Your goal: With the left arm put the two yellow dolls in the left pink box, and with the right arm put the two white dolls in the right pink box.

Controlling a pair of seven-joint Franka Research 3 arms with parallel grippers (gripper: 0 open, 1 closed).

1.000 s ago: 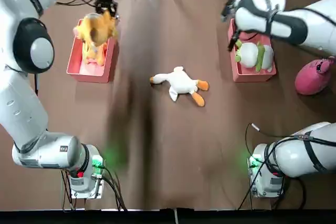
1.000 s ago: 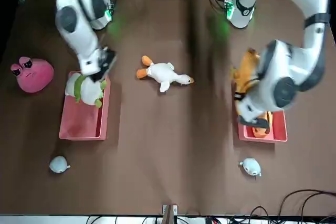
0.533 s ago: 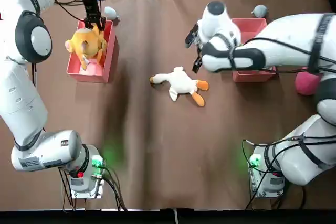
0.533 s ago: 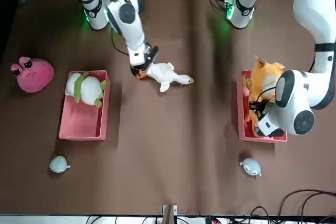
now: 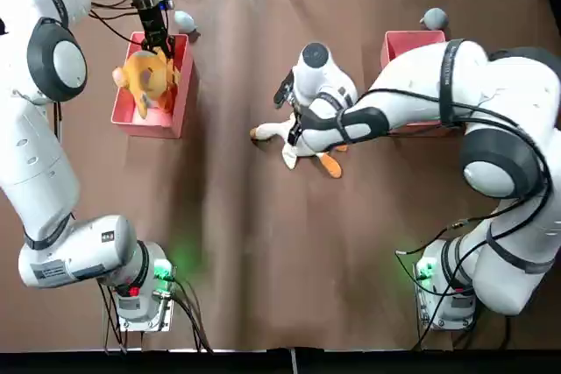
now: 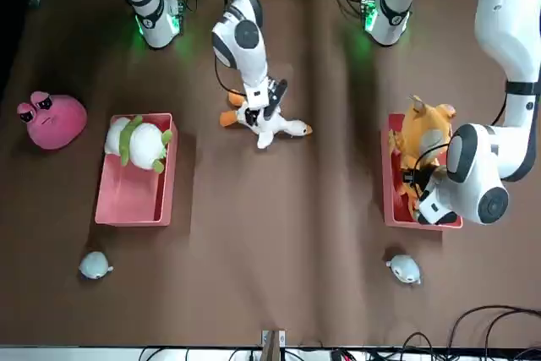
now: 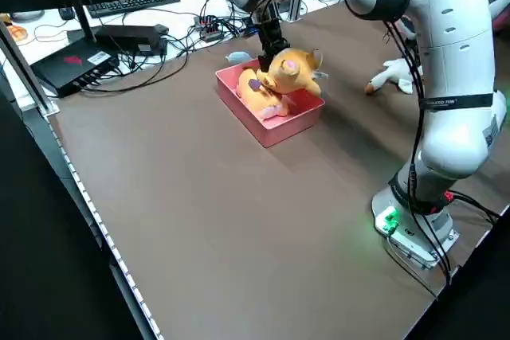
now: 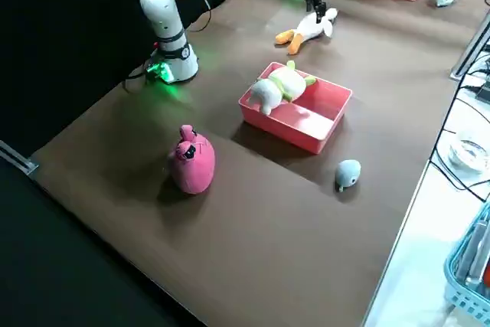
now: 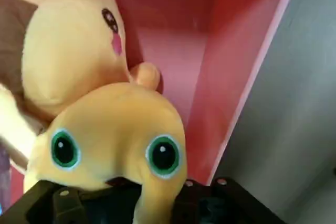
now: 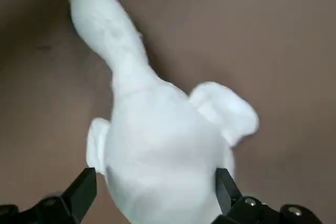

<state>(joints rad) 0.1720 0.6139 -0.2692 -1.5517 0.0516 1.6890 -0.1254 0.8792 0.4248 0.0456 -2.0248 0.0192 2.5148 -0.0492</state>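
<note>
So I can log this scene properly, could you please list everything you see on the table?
yellow dolls: two, yellow, in left box
white-and-green doll: one, in right box
goose doll: one, white and orange, mid-table
boxes: two, pink, left and right
pink doll: one, beyond right box
small dolls: two, pale blue, near the boxes
left gripper: one, black, at left box
right gripper: one, black, open over goose doll

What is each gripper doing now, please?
Left gripper: at the left pink box, closed on a yellow doll.
Right gripper: open over the white duck.
</note>
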